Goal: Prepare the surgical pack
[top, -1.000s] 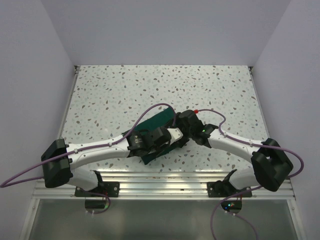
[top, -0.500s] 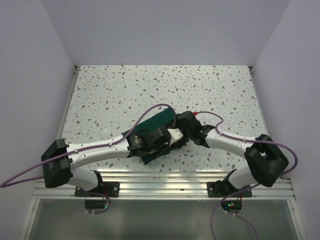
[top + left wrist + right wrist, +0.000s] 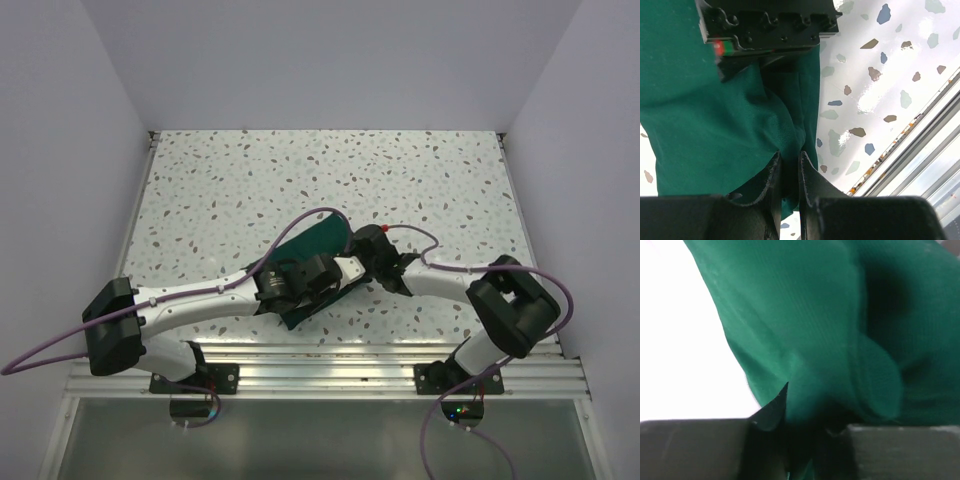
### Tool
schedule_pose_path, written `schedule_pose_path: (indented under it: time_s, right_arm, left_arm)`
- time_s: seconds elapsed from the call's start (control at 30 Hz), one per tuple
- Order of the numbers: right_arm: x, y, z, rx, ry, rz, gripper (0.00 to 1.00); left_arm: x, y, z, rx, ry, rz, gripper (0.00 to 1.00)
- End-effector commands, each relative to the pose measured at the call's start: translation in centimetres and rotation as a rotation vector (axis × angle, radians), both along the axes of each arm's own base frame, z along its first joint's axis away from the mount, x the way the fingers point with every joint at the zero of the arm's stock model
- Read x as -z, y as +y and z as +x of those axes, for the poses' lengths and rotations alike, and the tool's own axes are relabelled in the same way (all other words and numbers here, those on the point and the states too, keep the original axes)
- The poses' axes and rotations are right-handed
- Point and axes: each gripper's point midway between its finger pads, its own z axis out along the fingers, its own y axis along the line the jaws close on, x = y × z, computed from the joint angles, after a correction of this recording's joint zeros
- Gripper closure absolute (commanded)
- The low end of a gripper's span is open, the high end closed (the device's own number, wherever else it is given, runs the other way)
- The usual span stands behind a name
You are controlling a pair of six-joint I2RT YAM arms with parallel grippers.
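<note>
The surgical pack is a folded dark green cloth bundle lying at the near middle of the speckled table; no tray, scissors or gauze show. Both grippers meet over its near right end. My left gripper comes in from the left. In the left wrist view its narrow jaws pinch a fold of the green cloth. My right gripper comes in from the right. In its own view, green cloth fills the middle and right of the frame and runs down between the jaws, which have closed on it.
The speckled table stretches back to white walls on three sides. A metal rail runs along the near edge, also seen beside the cloth. Purple cables arch over both arms. The right arm's black housing presses on the bundle.
The right arm's elbow has swung inward to the left, and its jaws, wide before, have closed on the cloth. The left arm and the bundle have stayed put.
</note>
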Motion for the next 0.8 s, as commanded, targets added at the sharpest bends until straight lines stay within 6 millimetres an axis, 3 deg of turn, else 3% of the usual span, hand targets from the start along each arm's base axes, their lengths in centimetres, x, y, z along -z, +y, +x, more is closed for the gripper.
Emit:
schedule_pose_path:
  time_s: [0.0,0.27,0.3,0.33,0.43,0.53,0.77]
  right_arm:
    - [-1.9,0.6,3.2,0.044,-0.119,0.071,0.98]
    - [-2.5,-1.9,2.5,-0.004,-0.118,-0.036,1.00]
    - [-3.1,-2.1,2.8,-0.029,-0.136,-0.052,0.90]
    - [-3.1,-2.4,2.3,-0.054,-0.124,-0.072,0.56]
    - [-4.0,-2.3,1.2,-0.160,-0.109,-0.117,0.18]
    - [-4.6,-1.6,-0.5,-0.234,-0.075,-0.084,0.10]
    - [-5.0,0.1,-3.3,-0.253,-0.015,0.028,0.09]
  left_arm:
    - [-0.6,-1.2,-0.3,0.033,0.000,-0.052,1.00]
    - [0.2,-0.9,-0.4,0.033,0.008,-0.030,1.00]
    - [0.3,-0.9,-0.5,0.033,0.010,-0.026,1.00]
    - [0.4,-0.8,-0.5,0.033,0.011,-0.023,1.00]
    - [0.3,-0.9,-0.4,0.031,0.007,-0.026,1.00]
    - [0.2,-0.9,-0.3,0.028,0.003,-0.028,1.00]
    - [-0.4,-1.1,0.1,0.019,-0.016,-0.029,1.00]
